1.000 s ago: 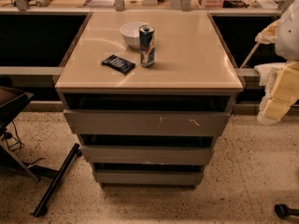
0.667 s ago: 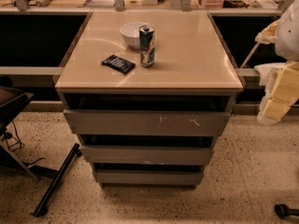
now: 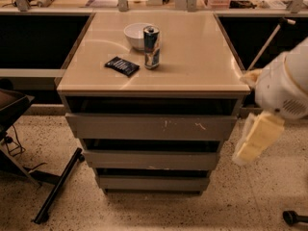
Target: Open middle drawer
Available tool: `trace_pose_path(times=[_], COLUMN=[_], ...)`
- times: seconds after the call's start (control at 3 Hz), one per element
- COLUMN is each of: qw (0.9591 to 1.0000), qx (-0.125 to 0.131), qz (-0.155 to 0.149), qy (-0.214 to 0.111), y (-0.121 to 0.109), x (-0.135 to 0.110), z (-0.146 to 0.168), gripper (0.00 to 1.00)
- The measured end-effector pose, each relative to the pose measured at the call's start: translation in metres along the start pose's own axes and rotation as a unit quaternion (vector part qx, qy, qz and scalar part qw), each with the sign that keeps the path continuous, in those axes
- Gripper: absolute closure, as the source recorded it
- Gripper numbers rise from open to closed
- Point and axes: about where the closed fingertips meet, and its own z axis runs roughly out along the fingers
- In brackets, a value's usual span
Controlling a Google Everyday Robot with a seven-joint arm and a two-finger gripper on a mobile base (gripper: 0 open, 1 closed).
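The middle drawer (image 3: 151,160) is the mid-width plain grey front of the three under the tan table top, with a faint pale scuff at its lower edge. It sits about flush in the stepped stack, between the widest scratched front (image 3: 151,127) above and the narrowest front (image 3: 153,182) below. My gripper (image 3: 254,141), pale cream, hangs below the white arm (image 3: 284,83) at the right. It is beside the cabinet's right side, level with the top and middle fronts, and apart from them.
On the table top (image 3: 192,57) stand a white bowl (image 3: 136,35), a can (image 3: 151,47) and a dark flat packet (image 3: 122,66). A black chair base (image 3: 53,191) lies on the floor at the left. A castor (image 3: 291,218) is at the lower right. Dark counters flank the table.
The arm and gripper have moved left and down, closer to the cabinet's right side. The drawers and table objects have not moved.
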Motion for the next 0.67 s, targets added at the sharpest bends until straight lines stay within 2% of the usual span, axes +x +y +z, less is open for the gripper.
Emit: trace_pose_path(times=[0.33,0.67], qw=[0.9945,0.9814], qx=[-0.054,-0.116], qz=[0.044,0.084], qy=[-0.079,-0.128], y=[0.043,0.087], x=[-0.003,0.001], z=[0.079,0.175], gripper=[0.0,0.0])
